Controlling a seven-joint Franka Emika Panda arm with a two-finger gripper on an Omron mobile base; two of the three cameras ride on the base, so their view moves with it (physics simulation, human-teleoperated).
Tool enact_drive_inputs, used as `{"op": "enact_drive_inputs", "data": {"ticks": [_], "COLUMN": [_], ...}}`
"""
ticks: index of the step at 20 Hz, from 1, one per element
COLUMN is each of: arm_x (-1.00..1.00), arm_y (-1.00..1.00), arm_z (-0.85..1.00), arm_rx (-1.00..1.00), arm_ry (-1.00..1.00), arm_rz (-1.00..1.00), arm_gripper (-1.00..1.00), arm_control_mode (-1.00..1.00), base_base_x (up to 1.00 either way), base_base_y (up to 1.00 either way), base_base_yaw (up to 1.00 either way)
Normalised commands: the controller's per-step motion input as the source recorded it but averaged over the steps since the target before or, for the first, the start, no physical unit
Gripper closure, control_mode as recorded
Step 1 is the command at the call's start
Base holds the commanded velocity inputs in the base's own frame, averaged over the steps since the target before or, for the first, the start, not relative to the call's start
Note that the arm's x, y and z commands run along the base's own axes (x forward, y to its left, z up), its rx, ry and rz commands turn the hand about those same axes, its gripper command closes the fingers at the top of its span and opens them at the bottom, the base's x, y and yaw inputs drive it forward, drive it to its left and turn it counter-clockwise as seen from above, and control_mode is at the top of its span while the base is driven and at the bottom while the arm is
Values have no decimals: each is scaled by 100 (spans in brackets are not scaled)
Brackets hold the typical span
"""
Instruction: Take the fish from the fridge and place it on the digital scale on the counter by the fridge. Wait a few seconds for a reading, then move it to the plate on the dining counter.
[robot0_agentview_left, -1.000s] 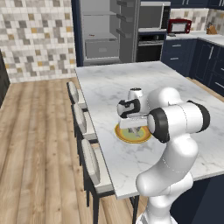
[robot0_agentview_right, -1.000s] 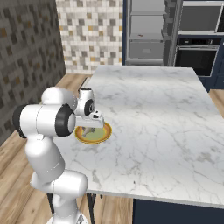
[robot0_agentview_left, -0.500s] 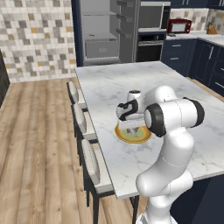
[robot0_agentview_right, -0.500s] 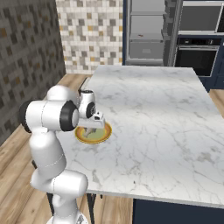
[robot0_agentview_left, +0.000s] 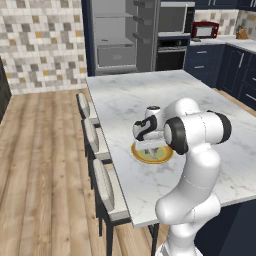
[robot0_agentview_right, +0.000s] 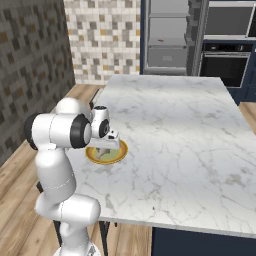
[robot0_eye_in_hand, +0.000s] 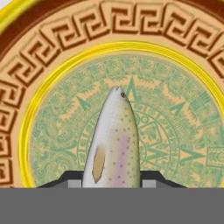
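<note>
The fridge (robot0_agentview_left: 120, 37) stands open at the far end of the room, its grey shelves and wide drawer showing, well apart from the work. In front of it stretches the dining counter (robot0_agentview_left: 210, 115), a white marble top with pale-cushioned stools (robot0_agentview_left: 102, 185) along its left side. Near that stool-side edge of the marble lies the plate (robot0_agentview_left: 152, 154), its yellow-orange rim ringing a patterned pale green centre (robot0_eye_in_hand: 175, 131). The gripper (robot0_agentview_right: 105, 149) hangs directly over the plate, pointing down at it, its jaws clenched on the fish (robot0_eye_in_hand: 114, 140). The fish, pale and speckled, juts from between the fingertips with its head towards the plate's centre
</note>
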Motion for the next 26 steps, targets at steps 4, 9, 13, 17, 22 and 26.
{"op": "enact_drive_inputs", "data": {"ticks": [4, 9, 13, 17, 22, 26], "arm_x": [6, 1, 0, -10, -71, -92], "arm_y": [0, 0, 0, 0, 0, 0], "arm_z": [0, 3, 32, 57, 72, 83], "arm_rx": [0, 0, 0, 0, 0, 0], "arm_ry": [0, 0, 0, -1, -8, -17], "arm_rz": [0, 0, 0, 0, 0, 0], "arm_gripper": [100, -100, -100, -100, -100, -100], "arm_control_mode": [-100, -100, -100, -100, -100, -100], "base_base_x": [0, 0, 0, 0, 0, 0], "base_base_y": [0, 0, 0, 0, 0, 0], "base_base_yaw": [0, 0, 0, 0, 0, 0]}}
